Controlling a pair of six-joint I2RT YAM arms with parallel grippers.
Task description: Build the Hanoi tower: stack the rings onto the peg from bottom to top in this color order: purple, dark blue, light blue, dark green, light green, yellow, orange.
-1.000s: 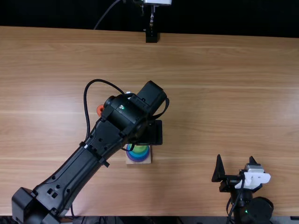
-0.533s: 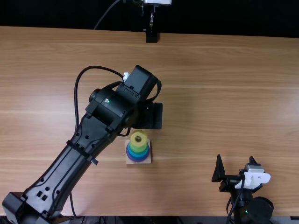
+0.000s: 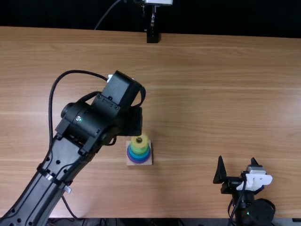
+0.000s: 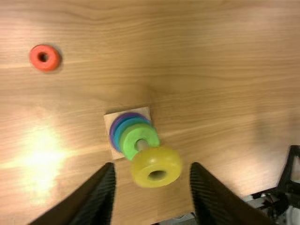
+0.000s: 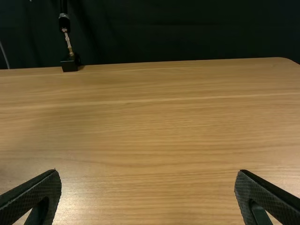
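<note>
Leaning in from the lower left corner of the top view, your left arm (image 3: 30,195) puts its left gripper (image 3: 131,123) just beside the stack, on the far left side of it. From up here you cannot tell how that gripper stands, as its fingertips are hidden. Your stack sits on a square wooden base (image 3: 148,161): you can make out a purple ring (image 3: 138,162) at the bottom, blue (image 3: 139,157) above it, then a light green ring (image 3: 139,150), and a yellow ring (image 3: 143,143) uppermost. Well apart to the right, near the table's near edge, your right gripper (image 3: 237,162) has its fingertips spread from each other.

In the left wrist view you get a clear answer: your left gripper (image 4: 153,165) is closing, its fingers to either side of the yellow ring in the picture, touching neither side of it. That ring sits high on the peg (image 4: 142,145), and you can see a short stretch of wood between it and the light green one. Your orange ring (image 4: 50,62) lies flat on the table, well apart from the base.

In the right wrist view, your right gripper (image 5: 147,171) is wide, with the wooden tabletop (image 5: 150,122) seen between its fingers.
</note>
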